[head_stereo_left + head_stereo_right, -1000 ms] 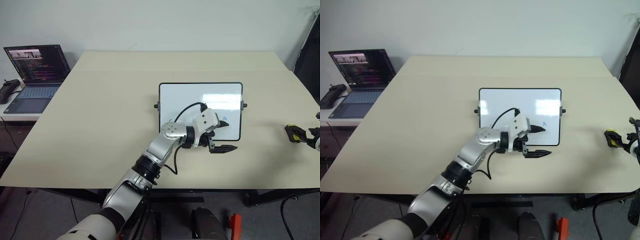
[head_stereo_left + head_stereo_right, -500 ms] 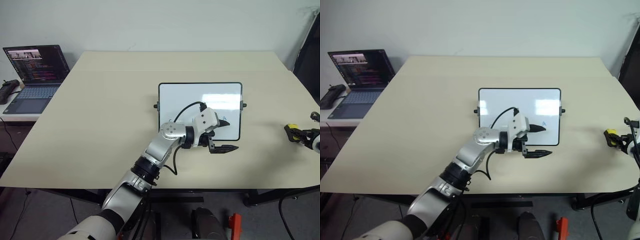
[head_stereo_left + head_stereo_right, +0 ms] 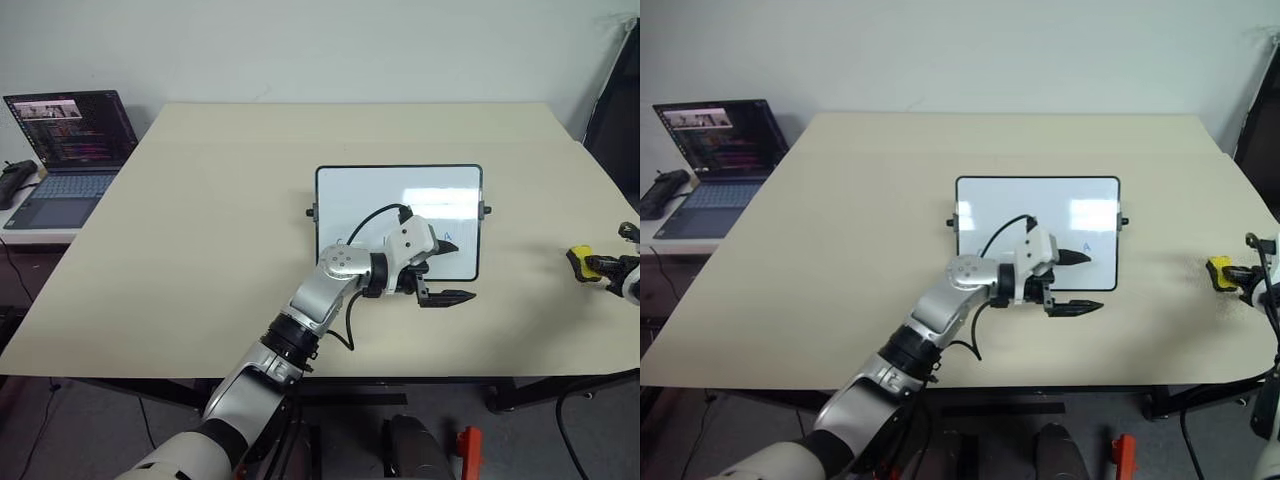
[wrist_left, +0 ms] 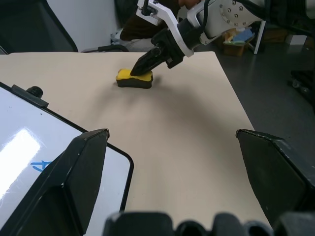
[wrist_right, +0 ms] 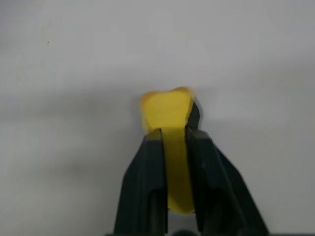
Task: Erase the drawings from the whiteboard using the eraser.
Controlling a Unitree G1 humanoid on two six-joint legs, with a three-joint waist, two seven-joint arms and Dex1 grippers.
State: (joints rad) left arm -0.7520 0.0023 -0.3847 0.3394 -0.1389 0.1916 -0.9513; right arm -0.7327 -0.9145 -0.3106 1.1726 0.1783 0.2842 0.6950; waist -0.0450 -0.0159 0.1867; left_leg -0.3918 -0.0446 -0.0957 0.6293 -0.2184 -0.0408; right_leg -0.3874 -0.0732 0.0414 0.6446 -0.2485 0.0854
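Right fingers (image 5: pixel 173 147) are clamped on the eraser (image 5: pixel 170 115), one black finger on each long side, yellow top showing between and past the tips. In the left wrist view the eraser (image 4: pixel 134 78) sits flat on the bench (image 4: pixel 187 128), dark underside down, with the right fingers coming down onto it at a slant. In the head views that grip is at the far right edge of the bench, eraser (image 3: pixel 579 262) well apart from the whiteboard (image 3: pixel 380 195).

Left fingers (image 3: pixel 442 270) are spread wide apart, nothing between them, pointing right. One finger is over the whiteboard's near-right area, the other over bare bench just past the board's near edge. Can't tell if either touches.

Whiteboard lies flat mid-bench, black frame, small knobs on both short sides. A blue letter "A" (image 3: pixel 449 238) is on its near-right part, just beside the left fingers. Other drawings are hidden behind the left wrist or too small to make out.

A laptop (image 3: pixel 68 140) stands open on a side table, far left.
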